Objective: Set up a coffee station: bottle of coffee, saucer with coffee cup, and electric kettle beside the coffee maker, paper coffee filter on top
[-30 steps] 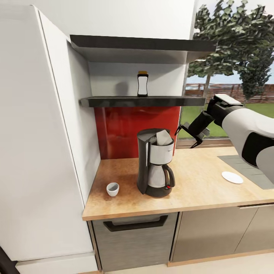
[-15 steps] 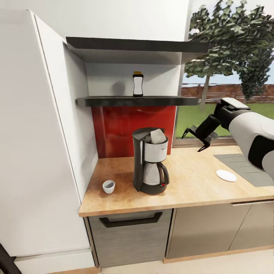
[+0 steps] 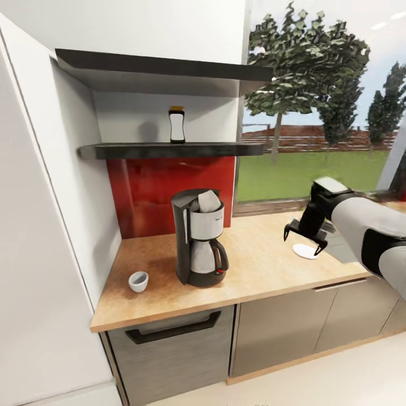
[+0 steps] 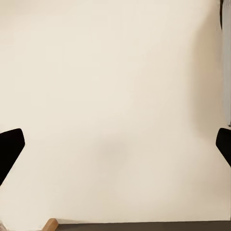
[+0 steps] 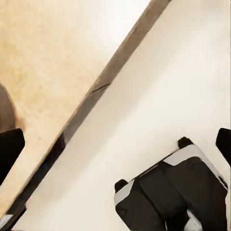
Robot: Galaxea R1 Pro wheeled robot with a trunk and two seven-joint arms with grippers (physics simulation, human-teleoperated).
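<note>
The coffee maker (image 3: 198, 239) stands on the kitchen countertop (image 3: 254, 270) with the white paper coffee filter (image 3: 209, 201) poking out of its top. To its left sits the coffee cup (image 3: 138, 281). The bottle of coffee (image 3: 176, 124) stands on the kitchen shelf (image 3: 141, 150). Further right on the counter lies the saucer (image 3: 305, 252), and my right gripper (image 3: 304, 241) hangs open over the floor by the counter's front edge, fingers pointing down. In the left wrist view my left gripper (image 4: 115, 149) is open over bare cream floor. The electric kettle is out of view.
A tall white cabinet (image 3: 39, 225) walls off the counter's left end. A red backsplash (image 3: 152, 192) and a thicker upper shelf (image 3: 158, 62) sit behind and above the coffee maker. A window (image 3: 316, 146) runs along the back right. My base (image 5: 168, 192) stands on the floor.
The camera has swung, shifting the scene left. My right gripper has dropped from beside the window down and rightward to a spot over the floor by the counter's front edge. It stays open.
</note>
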